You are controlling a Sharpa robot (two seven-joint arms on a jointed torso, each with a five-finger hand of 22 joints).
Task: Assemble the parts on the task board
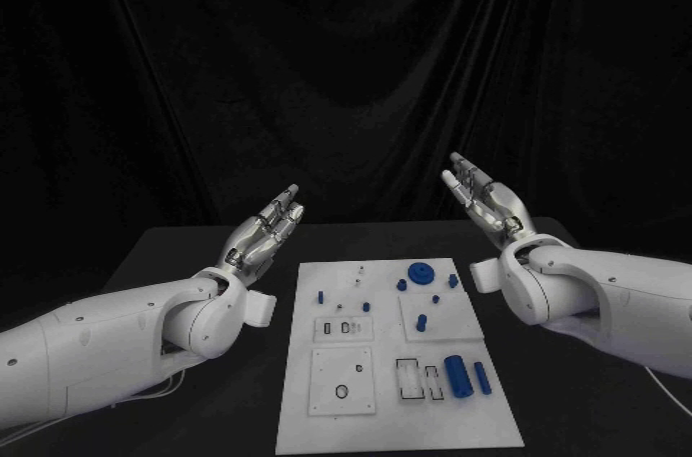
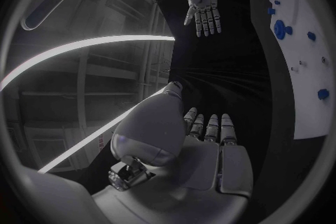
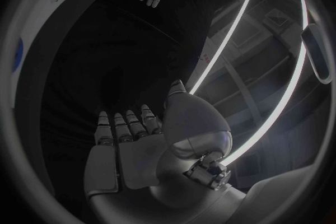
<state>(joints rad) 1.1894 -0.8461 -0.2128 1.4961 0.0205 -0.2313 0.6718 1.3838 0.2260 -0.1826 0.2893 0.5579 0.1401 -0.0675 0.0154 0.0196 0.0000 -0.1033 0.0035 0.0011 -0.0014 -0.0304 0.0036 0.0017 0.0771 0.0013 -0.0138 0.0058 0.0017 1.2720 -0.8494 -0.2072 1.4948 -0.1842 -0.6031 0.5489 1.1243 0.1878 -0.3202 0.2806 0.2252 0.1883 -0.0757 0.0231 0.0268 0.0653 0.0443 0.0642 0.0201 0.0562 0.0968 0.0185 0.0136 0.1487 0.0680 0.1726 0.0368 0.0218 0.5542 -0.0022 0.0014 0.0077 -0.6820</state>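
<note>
The small blue plastic parts (image 1: 459, 374) are lying scattered over the flat white task board (image 1: 397, 432) in the middle of the black worktop (image 1: 173, 267). They look light, stiff and smooth, best pinched across their sides. I am counting roughly eight, the tiniest being unclear. The left hand (image 1: 265, 229) and right hand (image 1: 483, 203) are hovering spread, holding nothing, either side of the board's far end.

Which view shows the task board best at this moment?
The head view: the whole task board lies flat between the two raised arms, blue parts laid out across it. The left wrist view catches a curved strip of it with several blue parts; the right wrist view shows a sliver at the rim.
</note>
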